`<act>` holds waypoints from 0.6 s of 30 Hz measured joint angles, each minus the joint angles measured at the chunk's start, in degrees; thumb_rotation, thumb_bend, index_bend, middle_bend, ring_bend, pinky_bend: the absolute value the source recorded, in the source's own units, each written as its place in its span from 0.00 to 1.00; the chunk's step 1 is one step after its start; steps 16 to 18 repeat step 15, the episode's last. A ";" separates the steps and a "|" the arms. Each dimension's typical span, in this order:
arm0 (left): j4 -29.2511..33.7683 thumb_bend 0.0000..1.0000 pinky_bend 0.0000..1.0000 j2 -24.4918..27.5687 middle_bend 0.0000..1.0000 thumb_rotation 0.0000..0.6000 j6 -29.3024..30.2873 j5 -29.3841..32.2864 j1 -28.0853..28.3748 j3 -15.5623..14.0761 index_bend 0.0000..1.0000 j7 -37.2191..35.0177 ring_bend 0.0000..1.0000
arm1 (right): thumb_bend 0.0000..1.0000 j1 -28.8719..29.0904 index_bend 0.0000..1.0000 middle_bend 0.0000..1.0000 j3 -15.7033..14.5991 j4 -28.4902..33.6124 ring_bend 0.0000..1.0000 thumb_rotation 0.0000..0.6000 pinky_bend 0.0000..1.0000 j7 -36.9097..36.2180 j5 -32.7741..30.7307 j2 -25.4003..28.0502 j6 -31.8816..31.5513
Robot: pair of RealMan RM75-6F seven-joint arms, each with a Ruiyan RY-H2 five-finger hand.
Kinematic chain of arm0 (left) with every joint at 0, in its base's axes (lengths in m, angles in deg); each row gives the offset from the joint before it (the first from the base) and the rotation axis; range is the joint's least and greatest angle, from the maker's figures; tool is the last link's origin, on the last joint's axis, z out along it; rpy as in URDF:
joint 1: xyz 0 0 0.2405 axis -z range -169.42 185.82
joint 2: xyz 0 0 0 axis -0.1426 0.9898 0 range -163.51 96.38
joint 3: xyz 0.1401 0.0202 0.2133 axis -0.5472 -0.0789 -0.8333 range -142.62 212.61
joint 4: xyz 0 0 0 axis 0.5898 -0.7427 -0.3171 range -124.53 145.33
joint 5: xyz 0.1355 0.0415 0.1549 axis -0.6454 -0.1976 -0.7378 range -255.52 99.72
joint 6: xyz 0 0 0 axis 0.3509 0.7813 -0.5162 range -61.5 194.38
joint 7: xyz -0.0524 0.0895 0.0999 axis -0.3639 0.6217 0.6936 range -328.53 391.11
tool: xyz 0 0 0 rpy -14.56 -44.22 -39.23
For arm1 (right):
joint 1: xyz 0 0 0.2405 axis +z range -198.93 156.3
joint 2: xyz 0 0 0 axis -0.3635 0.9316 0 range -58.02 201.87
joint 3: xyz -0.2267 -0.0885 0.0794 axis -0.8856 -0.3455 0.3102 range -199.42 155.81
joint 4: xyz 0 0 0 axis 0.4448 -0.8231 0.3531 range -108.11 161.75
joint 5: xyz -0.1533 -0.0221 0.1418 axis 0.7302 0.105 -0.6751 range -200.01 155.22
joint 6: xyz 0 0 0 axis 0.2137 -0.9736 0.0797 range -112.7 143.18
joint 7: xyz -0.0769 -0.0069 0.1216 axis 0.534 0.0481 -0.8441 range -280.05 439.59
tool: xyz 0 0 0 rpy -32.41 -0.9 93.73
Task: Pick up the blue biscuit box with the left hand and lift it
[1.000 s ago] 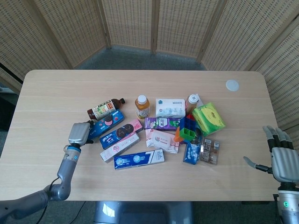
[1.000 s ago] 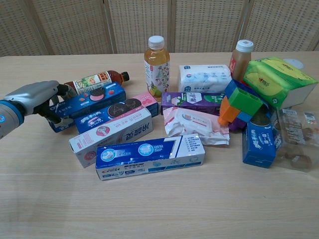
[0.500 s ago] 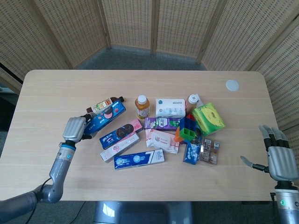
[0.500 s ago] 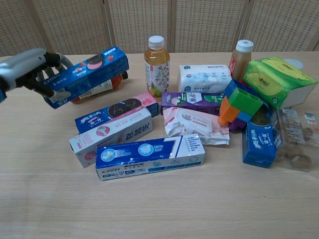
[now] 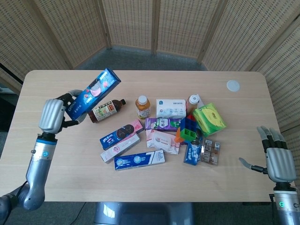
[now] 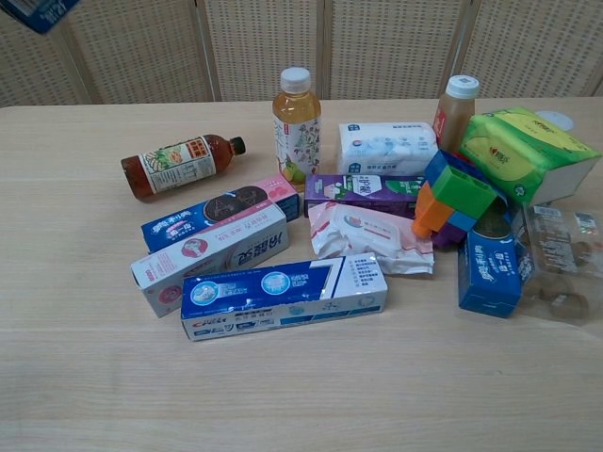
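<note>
Now the left hand [image 5: 52, 114] grips the blue biscuit box [image 5: 93, 93] aloft, tilted toward one o'clock, above open table [image 5: 56, 84] at nine o'clock of the clutter. Right hand [image 5: 280, 161] hangs spread, empty, over the table's right edge.

I'm working in what looks like a staged test room, not a home or shop: a plain light wooden table [image 5: 140, 178] stands alone on grey carpet [image 5: 140, 58], closed in by folding woven wicker screens [image 5: 187, 28] that serve as a backdrop, and a jumble of unrelated packaged groceries [image 6: 311, 235] is laid out on it like test props
</note>
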 measured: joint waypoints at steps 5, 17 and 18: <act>3.27 0.40 0.68 2.27 0.66 1.00 2.29 -0.58 -0.95 0.80 0.52 -0.14 0.76 | 0.03 -0.09 0.00 0.00 -0.23 -0.63 0.00 0.53 0.00 -0.87 0.60 -0.49 -0.20; 4.75 0.40 0.69 3.34 0.66 1.00 3.56 -0.48 -1.08 0.51 0.52 -0.40 0.76 | 0.03 -0.25 0.00 0.00 -0.26 -0.46 0.00 0.52 0.00 -0.87 1.01 -0.40 -0.65; 4.75 0.40 0.69 3.34 0.66 1.00 3.56 -0.48 -1.08 0.51 0.52 -0.40 0.76 | 0.03 -0.25 0.00 0.00 -0.26 -0.46 0.00 0.52 0.00 -0.87 1.01 -0.40 -0.65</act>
